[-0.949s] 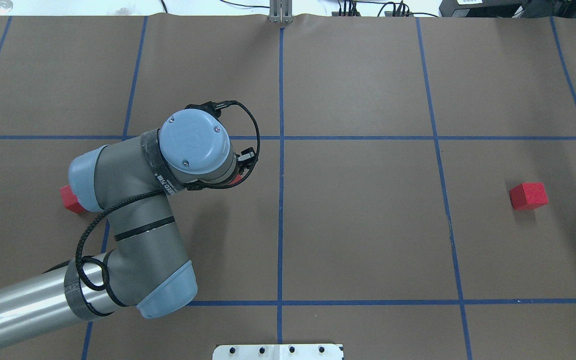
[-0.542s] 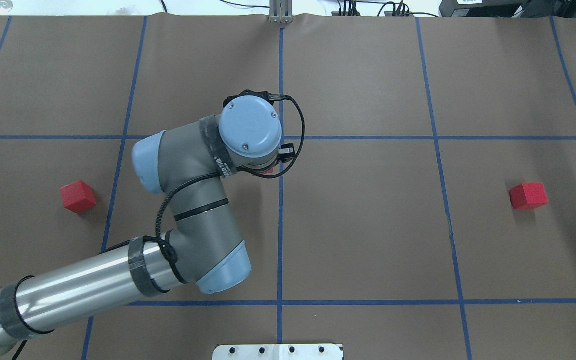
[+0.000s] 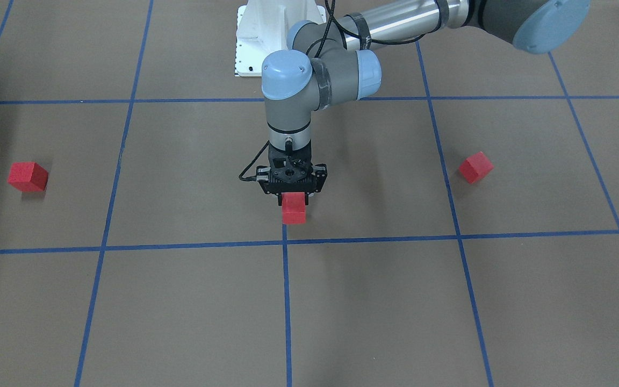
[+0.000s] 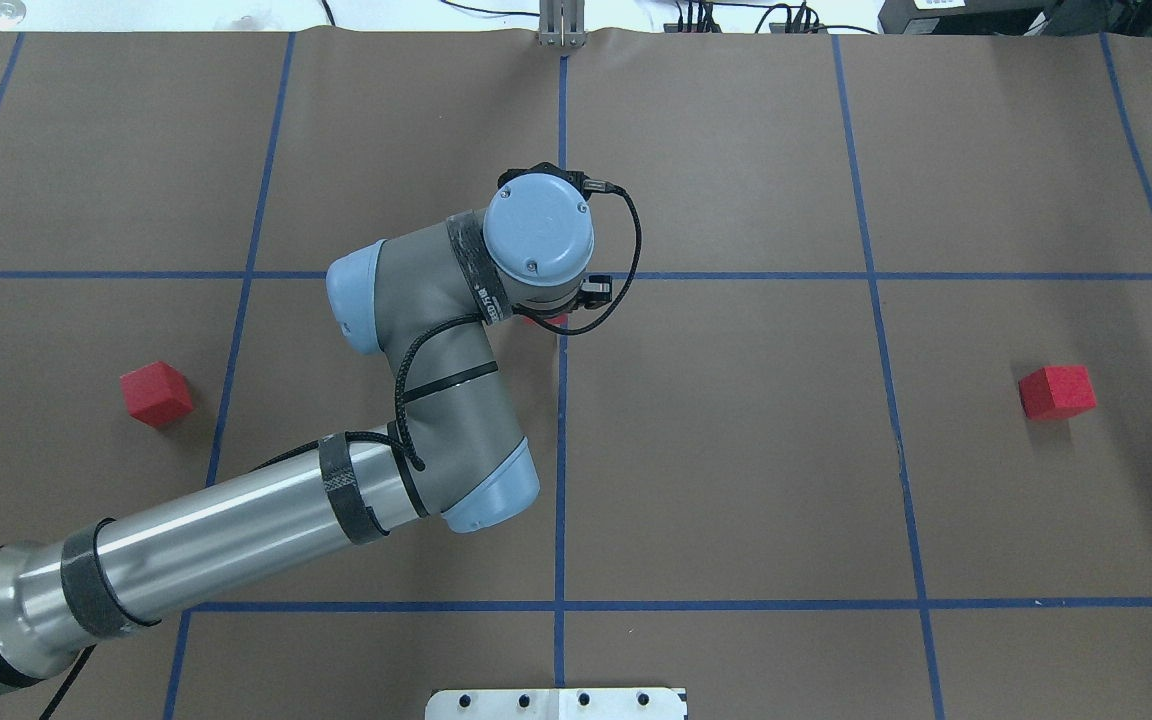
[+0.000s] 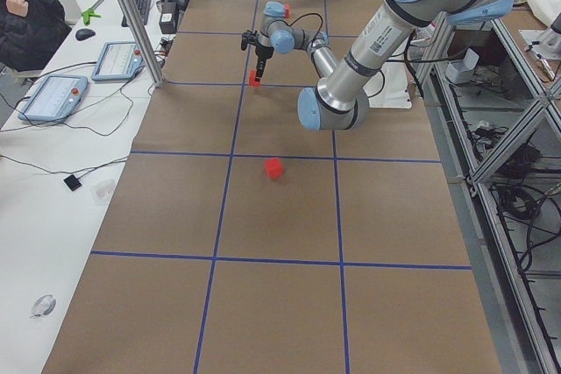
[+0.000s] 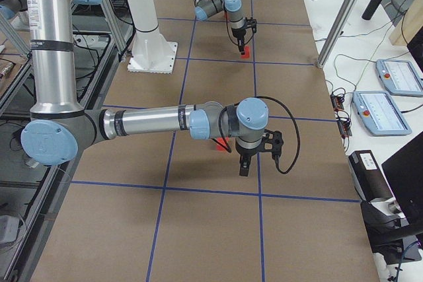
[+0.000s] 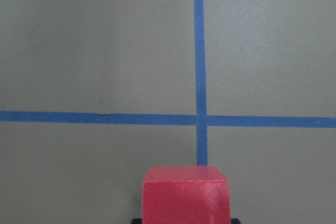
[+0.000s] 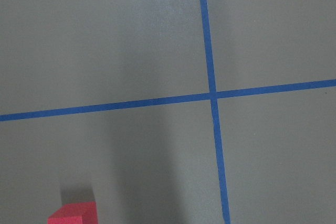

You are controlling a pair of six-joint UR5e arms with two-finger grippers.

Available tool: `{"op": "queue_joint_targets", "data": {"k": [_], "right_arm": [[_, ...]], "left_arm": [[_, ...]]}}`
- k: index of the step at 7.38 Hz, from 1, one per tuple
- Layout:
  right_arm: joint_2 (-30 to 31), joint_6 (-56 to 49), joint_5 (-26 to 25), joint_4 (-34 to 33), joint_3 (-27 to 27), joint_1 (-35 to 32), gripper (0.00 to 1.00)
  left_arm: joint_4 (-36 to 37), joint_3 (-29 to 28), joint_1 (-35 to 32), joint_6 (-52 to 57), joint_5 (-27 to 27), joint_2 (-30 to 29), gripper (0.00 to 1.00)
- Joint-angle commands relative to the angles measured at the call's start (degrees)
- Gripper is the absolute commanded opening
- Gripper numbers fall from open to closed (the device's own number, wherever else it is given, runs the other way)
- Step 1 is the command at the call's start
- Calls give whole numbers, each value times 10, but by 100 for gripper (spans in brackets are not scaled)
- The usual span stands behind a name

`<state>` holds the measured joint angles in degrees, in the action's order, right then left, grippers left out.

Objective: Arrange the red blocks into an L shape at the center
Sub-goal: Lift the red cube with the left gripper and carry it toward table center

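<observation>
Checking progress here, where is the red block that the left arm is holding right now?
Front-facing view: the carried red block is clamped in the left pincer, just robot-side of the center crossing.

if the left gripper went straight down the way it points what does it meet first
Likely bare table paper: the left gripper points down at a slight tilt, and its held red block would land short of the center crossing.

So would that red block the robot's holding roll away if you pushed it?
Probably not: the red block has flat faces, so it'd likely slide, not roll. The left gripper pinches it without visible squashing, so it seems fairly firm. Its matte surface probably isn't slippery.
</observation>
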<state>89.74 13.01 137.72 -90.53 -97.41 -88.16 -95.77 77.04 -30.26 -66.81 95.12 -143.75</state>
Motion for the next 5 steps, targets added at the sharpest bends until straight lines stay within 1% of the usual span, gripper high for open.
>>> {"op": "queue_joint_targets", "data": {"k": [1,4,5], "right_arm": [[0,0,0,0,0,0,99],[0,0,0,0,-1,0,99],[0,0,0,0,-1,0,99]], "left_arm": [[-2,-7,-4,56,1,-1,0],[-8,-22,-3,30,3,-14,0],[-8,-36,-3,14,3,-26,0]]}}
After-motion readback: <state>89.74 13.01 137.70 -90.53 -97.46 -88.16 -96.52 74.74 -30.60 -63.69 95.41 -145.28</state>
